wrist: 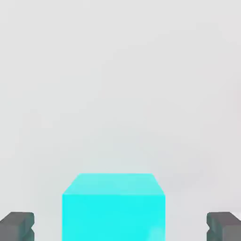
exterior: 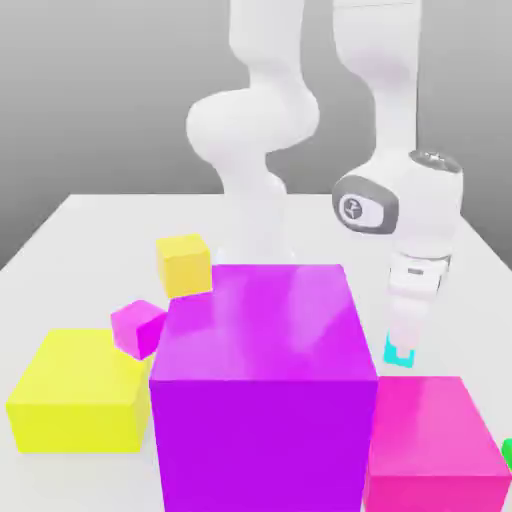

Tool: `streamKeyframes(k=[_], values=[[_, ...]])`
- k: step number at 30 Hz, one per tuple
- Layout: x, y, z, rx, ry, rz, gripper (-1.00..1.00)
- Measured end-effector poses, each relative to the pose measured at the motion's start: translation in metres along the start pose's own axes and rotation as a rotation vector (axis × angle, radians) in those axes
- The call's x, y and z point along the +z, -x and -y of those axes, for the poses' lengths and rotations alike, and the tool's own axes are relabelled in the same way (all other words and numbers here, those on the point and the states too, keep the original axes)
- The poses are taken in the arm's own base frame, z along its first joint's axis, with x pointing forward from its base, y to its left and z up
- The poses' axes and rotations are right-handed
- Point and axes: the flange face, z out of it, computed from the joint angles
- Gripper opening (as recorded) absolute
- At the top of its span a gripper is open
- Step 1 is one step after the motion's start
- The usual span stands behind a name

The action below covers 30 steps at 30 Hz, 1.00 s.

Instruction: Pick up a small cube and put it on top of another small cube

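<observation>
Large purple cube: the big glossy purple cube (exterior: 262, 385) fills the lower centre of the exterior view and hides the tabletop behind it.
Large magenta block: the big magenta cube (exterior: 432, 442) sits at the lower right, just beside the purple one; its top edge lies right under the hand, so room on that side looks tight.
Large yellow block: the big yellow cube (exterior: 80, 392) stands at the lower left, against the purple cube's side.
Small magenta cube: the little magenta cube (exterior: 138, 327) rests left of centre, between the two yellow blocks.
Small cyan cube: the tiny plain cyan cube (wrist: 113, 206) lies on the white tabletop (wrist: 117, 84), right of centre in the exterior view, between the dark fingertips (wrist: 17, 226).
Hand: the white two-finger hand (exterior: 400, 352) points straight down with its jaws spread wide, clear of the cube on both sides, apparently poised to close on it.
Small yellow cube: the little yellow cube (exterior: 185, 265) sits farther back, upper left of centre, a likely stacking base at the big purple cube's back left corner in view.
</observation>
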Motion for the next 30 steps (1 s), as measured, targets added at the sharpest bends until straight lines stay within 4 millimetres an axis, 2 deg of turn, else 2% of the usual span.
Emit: streamKeyframes(k=[1,2,9,16,23,26,28,30], values=[[0.005,0.001,0.0,0.001,0.002,0.001,0.0],[0.009,0.003,-0.001,0.001,0.003,0.002,-1.0],[0.009,0.003,-0.001,0.001,0.004,0.002,-1.0],[-0.022,-0.003,0.001,-0.002,-0.002,-0.001,-1.0],[-0.053,0.003,0.0,-0.001,0.005,0.002,-1.0],[-0.065,-0.025,0.001,-0.014,0.018,-0.028,-1.0],[-0.08,-0.053,-0.009,-0.027,0.03,-0.047,-1.0],[-0.1,-0.077,-0.026,-0.039,0.044,-0.059,-1.0]])
